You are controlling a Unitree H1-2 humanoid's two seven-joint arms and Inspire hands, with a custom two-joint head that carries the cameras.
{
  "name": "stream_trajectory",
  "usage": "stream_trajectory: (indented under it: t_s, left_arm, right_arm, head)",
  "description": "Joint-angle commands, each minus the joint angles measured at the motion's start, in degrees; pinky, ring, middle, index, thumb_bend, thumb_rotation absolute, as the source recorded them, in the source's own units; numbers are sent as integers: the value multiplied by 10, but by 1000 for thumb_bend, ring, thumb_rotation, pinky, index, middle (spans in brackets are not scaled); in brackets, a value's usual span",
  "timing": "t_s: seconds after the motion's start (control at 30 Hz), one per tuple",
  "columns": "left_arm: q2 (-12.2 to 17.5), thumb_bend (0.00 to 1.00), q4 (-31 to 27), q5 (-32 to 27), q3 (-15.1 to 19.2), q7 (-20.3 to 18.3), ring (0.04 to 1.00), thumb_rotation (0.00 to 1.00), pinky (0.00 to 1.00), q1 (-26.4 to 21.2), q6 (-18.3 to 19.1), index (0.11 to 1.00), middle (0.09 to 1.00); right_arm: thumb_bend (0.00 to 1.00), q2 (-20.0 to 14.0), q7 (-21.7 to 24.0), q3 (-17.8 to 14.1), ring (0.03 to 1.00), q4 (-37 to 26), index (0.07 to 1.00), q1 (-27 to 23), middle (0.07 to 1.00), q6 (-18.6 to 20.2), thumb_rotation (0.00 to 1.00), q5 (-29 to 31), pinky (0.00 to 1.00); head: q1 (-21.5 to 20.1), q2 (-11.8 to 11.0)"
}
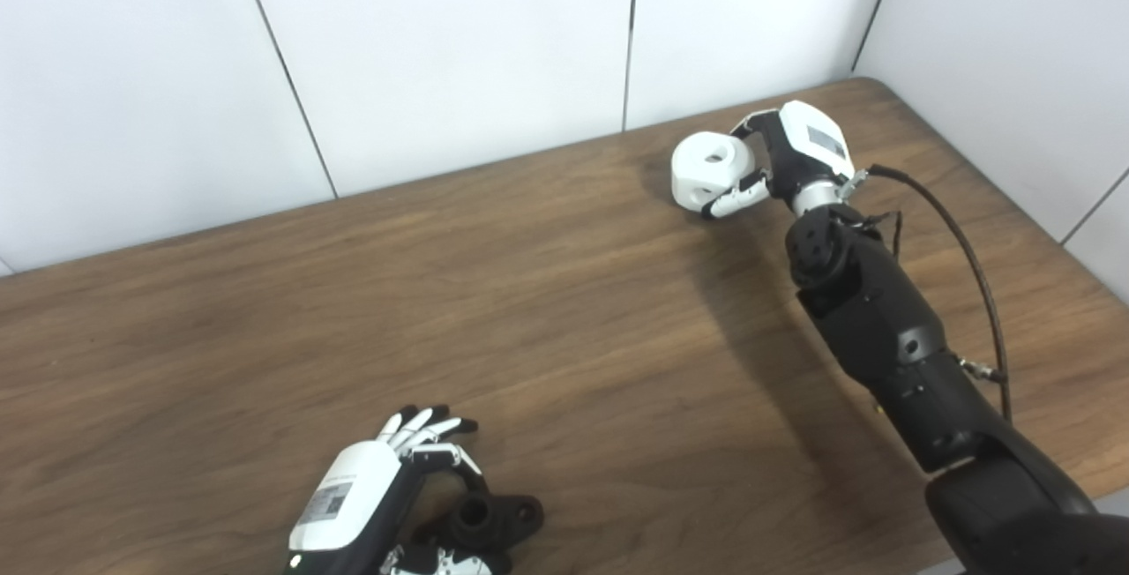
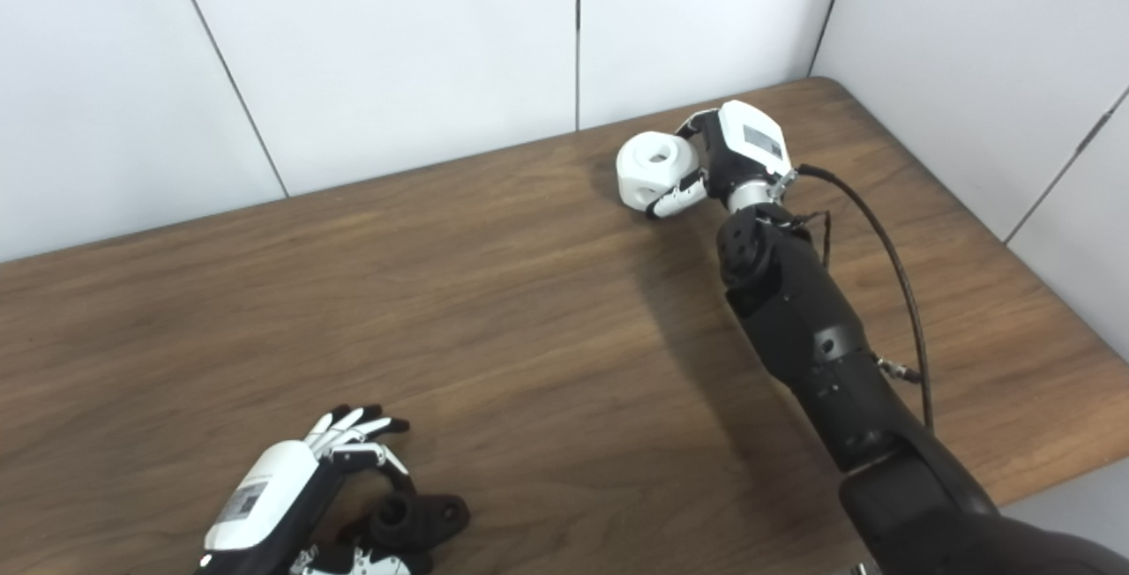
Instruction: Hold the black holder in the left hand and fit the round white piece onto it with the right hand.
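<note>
The black holder (image 1: pixel 490 517) lies flat on the table near the front edge, a round socket facing up. My left hand (image 1: pixel 362 489) sits just left of it, fingers (image 1: pixel 422 428) spread, one curled toward the holder and the thumb under its near side, so it grips the holder between them. Far back on the right, my right hand (image 1: pixel 787 154) is wrapped around the round white piece (image 1: pixel 707 166), thumb on its near side and fingers on the far side. The piece's central hole faces up. I cannot tell whether it rests on the table or is just lifted.
The wooden table (image 1: pixel 547 310) runs to white wall panels (image 1: pixel 441 46) at the back and right, close behind the right hand. A black cable (image 1: pixel 966 249) loops off the right forearm. The table's right edge runs diagonally past that arm.
</note>
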Motion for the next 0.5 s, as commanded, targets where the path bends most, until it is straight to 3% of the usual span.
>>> stream_trajectory:
  t_s: [0.0, 0.23, 0.47]
  left_arm:
    - [5, 514, 10, -2, -15, -41, 936, 48, 978, 17, 14, 487, 853]
    - [0, 513, 8, 8, -20, -47, 939, 49, 980, 13, 21, 487, 854]
    - [-6, 513, 12, 17, -25, -47, 938, 49, 978, 11, 20, 487, 855]
  right_arm:
    - [519, -11, -16, -5, 884, -20, 486, -17, 805, -14, 137, 1, 1000]
    - [520, -16, -5, -5, 879, -59, 487, 1, 802, -17, 139, 7, 1000]
    - [521, -17, 41, -10, 878, -191, 486, 50, 799, -5, 140, 17, 1000]
  head:
    - [1, 0]
    - [17, 3]
    - [42, 7]
